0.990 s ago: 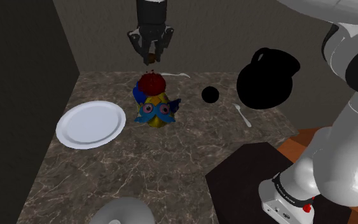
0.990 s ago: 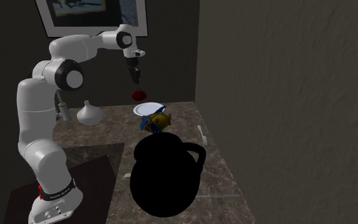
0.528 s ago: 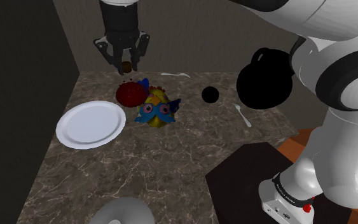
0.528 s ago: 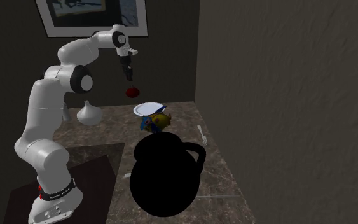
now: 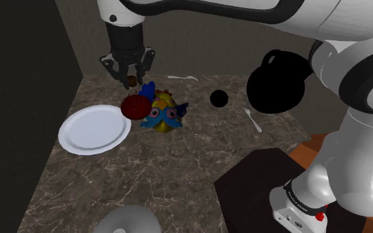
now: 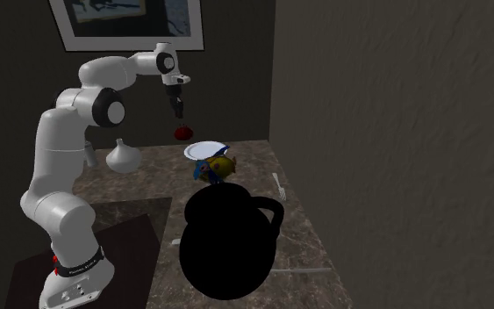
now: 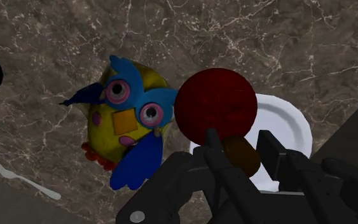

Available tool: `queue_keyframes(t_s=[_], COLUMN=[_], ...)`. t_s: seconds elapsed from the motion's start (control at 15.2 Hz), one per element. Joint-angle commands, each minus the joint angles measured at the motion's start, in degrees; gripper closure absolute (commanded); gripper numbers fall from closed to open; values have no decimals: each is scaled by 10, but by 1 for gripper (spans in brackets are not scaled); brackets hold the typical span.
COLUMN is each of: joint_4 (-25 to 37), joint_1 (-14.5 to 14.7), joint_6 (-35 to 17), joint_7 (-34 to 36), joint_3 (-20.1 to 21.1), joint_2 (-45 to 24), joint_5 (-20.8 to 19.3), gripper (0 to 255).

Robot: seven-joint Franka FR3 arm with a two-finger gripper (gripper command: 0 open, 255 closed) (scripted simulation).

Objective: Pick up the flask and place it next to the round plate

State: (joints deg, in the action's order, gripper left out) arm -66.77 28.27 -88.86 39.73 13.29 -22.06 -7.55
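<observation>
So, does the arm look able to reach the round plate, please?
Probably yes: the gripper, shut on the red flask, hangs near the plate with nothing between them; the owl toy sits aside.

In the wrist view the red flask [image 7: 215, 105] covers part of the white plate [image 7: 289, 130], and its neck is mostly hidden among the fingers of the end effector [image 7: 240, 151]. The shoulder view's bottom edge cuts off a grey rounded vessel [image 5: 126, 222]. In the second exterior view a black jug [image 6: 227, 246] screens part of the worktop [image 6: 258, 167].

Owl toy [image 5: 165, 114] beside plate [image 5: 94, 129] on counter [image 5: 145, 179], flask [image 5: 136, 106] above them
</observation>
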Motion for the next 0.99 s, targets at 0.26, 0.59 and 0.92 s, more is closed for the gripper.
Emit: queue_keyframes(t_s=[0.26,0.59,0.92], joint_4=[-72,-120,-162], joint_1=[-6,-9,-12], joint_6=[-56,-98,-137], joint_7=[2,4,6], joint_3=[0,-1,-1], joint_2=[17,23,25], joint_5=[3,4,4], gripper=[255,255,255])
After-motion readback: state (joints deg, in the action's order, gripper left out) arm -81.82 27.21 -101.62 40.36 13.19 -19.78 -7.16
